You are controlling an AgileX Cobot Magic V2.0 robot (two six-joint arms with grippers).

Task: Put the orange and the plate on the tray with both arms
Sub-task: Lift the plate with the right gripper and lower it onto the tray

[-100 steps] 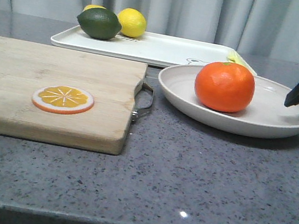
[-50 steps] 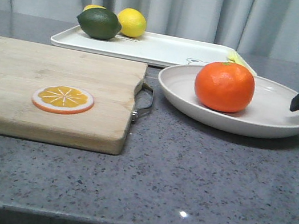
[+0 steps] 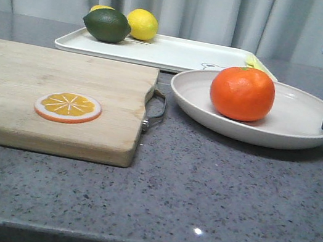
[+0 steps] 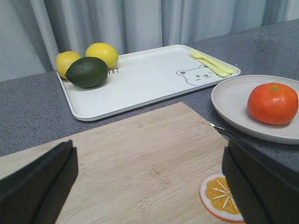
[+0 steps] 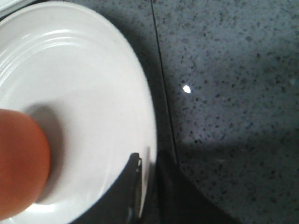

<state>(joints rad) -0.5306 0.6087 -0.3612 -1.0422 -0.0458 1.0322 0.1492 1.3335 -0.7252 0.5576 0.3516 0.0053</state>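
Tool work at this moment belongs to the right tool [image 5: 148, 186], which straddles the near-right rim of the plate [image 5: 84, 93]: one dark finger lies over the inner slope of the rim, the other sits outside and below it, so the edge runs between them. Its jaws look close around that edge, but whether they already pinch it I cannot tell. Gripping at the rim makes sense, since a wide shallow plate offers no other purchase, and this side keeps the tool clear of the fruit.

Just inward of the right tool, the orange [image 3: 243, 93] rests on the plate's floor, a little toward the far side, its green stem spot up. Carried this way, it rides along with the plate, so one lift moves both; a tilt could let it roll.

Beyond the plate, away from the right tool, the tray [image 3: 173, 53] lies flat on the grey tabletop [image 3: 212, 186], the plate's far edge just overlapping its near corner in the front view. A yellow fork [image 4: 211, 63] lies at the tray end nearer this tool, beside the bear drawing; a lime [image 3: 107, 25] and two lemons [image 3: 142, 23] crowd the far end, leaving the middle bare for the plate.

The left tool [image 4: 149, 186] hangs with its jaws spread wide and nothing between them, over the wooden cutting board [image 3: 54, 92], where an orange slice [image 3: 68, 107] lies; it is well apart from the plate, probably waiting.
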